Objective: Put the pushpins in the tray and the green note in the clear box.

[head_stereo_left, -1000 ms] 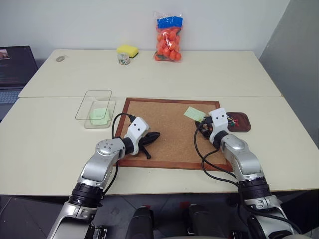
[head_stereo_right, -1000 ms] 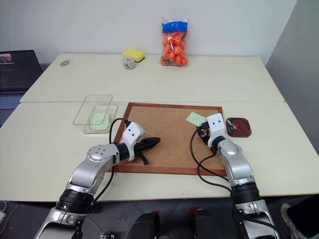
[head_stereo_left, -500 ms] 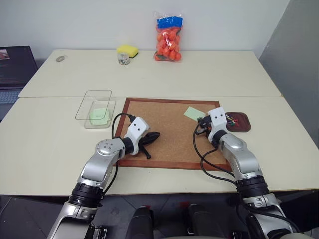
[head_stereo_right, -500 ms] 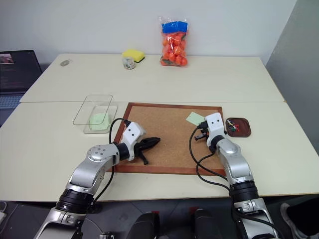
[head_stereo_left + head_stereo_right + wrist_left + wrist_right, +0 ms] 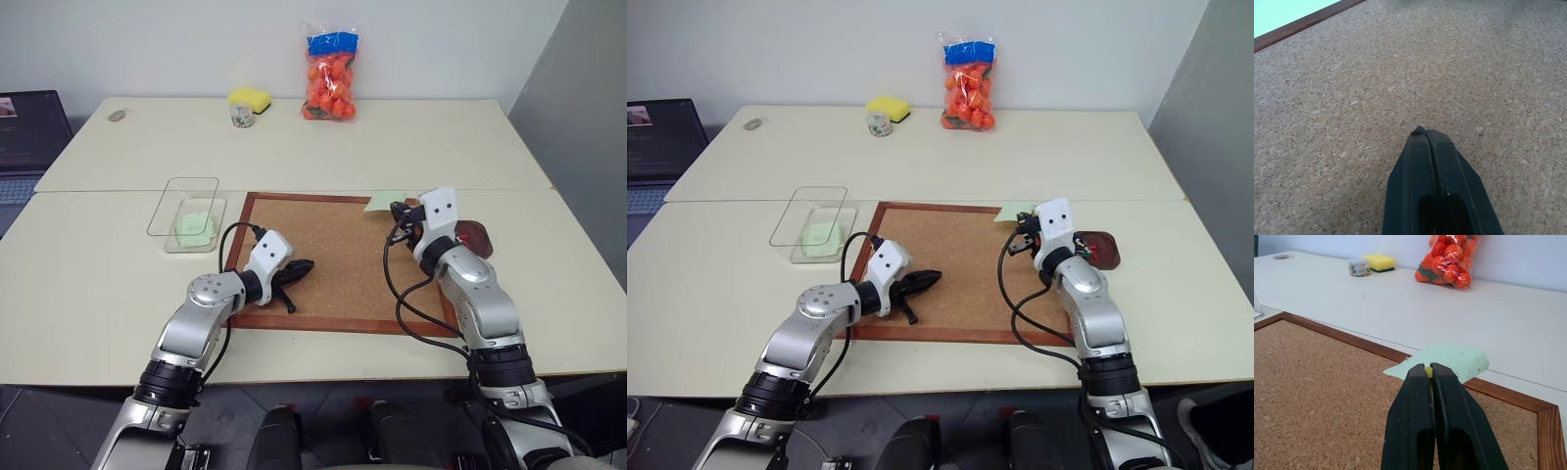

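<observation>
My right gripper (image 5: 400, 211) hangs above the far right corner of the corkboard (image 5: 333, 250). It is shut on a small yellow-headed pushpin (image 5: 1428, 371). The pale green note (image 5: 1449, 361) hangs at the fingertips and is lifted off the board with it. The reddish-brown tray (image 5: 479, 235) lies just right of that wrist, partly hidden by it. The clear box (image 5: 186, 194) stands left of the board with a green slip (image 5: 196, 227) inside. Low over the board's near left part, my left gripper (image 5: 306, 264) is shut and empty.
At the table's far edge stand a bag of orange balls (image 5: 331, 73), a yellow sponge (image 5: 251, 97) and a small clear jar (image 5: 242, 116). A laptop (image 5: 24, 132) sits at the far left. The board's wooden frame (image 5: 333, 320) runs close to the near table edge.
My right gripper closed at the note's edge, then rose, and the green note came up off the corkboard with it. The left arm stayed still.
</observation>
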Available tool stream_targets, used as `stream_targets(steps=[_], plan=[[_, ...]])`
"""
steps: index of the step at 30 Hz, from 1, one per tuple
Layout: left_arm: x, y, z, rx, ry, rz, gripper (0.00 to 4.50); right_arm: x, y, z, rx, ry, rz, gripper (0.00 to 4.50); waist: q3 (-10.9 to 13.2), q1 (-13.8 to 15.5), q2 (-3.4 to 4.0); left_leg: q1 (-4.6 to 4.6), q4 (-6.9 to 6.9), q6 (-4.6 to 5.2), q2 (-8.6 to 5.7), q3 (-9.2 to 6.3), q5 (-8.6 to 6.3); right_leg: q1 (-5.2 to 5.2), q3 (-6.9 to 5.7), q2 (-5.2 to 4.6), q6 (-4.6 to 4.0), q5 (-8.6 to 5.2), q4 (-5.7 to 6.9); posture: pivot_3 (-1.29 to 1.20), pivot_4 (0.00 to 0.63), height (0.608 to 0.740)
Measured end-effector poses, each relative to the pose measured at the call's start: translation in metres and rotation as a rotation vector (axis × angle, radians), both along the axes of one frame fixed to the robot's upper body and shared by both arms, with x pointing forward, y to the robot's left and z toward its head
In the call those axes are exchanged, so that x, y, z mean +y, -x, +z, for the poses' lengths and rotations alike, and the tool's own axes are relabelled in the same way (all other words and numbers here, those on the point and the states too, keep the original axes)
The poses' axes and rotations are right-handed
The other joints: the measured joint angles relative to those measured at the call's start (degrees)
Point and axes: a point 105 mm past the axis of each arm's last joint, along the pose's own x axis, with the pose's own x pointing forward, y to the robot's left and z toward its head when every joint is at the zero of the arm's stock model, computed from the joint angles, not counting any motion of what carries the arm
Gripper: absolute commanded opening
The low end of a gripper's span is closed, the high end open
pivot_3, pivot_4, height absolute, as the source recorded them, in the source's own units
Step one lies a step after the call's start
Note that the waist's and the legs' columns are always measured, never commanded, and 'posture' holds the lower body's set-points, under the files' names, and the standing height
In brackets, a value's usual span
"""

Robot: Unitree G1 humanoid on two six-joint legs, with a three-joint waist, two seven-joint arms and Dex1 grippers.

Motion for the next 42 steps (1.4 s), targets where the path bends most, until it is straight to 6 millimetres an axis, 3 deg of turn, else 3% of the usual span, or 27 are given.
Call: stream_targets(steps=[6, 7, 12, 19, 27, 42], plan=[[0.0, -0.003, 0.001, -0.009, 0.015, 0.005, 0.0, 0.005, 0.007, 0.008, -0.022, -0.016, 0.047, 0.0, 0.0, 0.03, 0.0, 0.0, 0.01, 0.0, 0.0, -0.01, 0.0, 0.0, -0.01, 0.0, 0.01, 0.0, 0.01, 0.0, 0.15, 0.74], [0.001, -0.007, 0.003, -0.001, 0.044, 0.023, 0.37, 0.007, 0.009, 0.01, -0.02, -0.024, 0.067, 0.0, 0.0, 0.07, 0.0, -0.01, 0.02, 0.0, 0.0, -0.03, 0.0, 0.0, -0.04, 0.0, 0.01, 0.01, 0.01, 0.0, 0.15, 0.74], [0.008, -0.02, 0.018, -0.069, 0.071, 0.046, 1.32, 0.01, 0.015, 0.009, 0.001, -0.033, 0.098, 0.0, 0.01, 0.04, -0.01, -0.06, 0.01, 0.01, 0.0, -0.02, 0.0, -0.03, -0.03, 0.01, 0.0, 0.02, -0.02, 0.0, 0.15, 0.74], [-0.01, -0.026, 0.065, -0.342, 0.064, -0.081, 2.74, 0.017, 0.02, 0.011, 0.027, -0.054, 0.132, 0.0, 0.02, 0.08, -0.02, -0.09, 0.01, 0.0, 0.0, -0.01, 0.0, -0.04, -0.03, 0.0, -0.07, 0.06, -0.04, 0.0, 0.15, 0.74], [-0.03, -0.024, 0.066, -0.442, -0.046, -0.23, 4.37, 0.02, 0.023, 0.012, 0.052, -0.059, 0.144, 0.0, 0.02, 0.07, -0.02, -0.09, 0.01, 0.01, -0.01, -0.02, 0.0, -0.04, -0.05, 0.02, -0.01, 0.02, -0.03, 0.0, 0.15, 0.74], [-0.063, -0.047, 0.056, -0.53, -0.127, -0.26, 4.37, 0.041, 0.037, 0.027, 0.088, -0.135, 0.243, 0.0, 0.03, 0.07, -0.04, -0.12, 0.02, 0.01, -0.01, -0.03, 0.0, -0.05, -0.07, 0.02, 0.01, 0.02, -0.04, 0.0, 0.15, 0.74]])
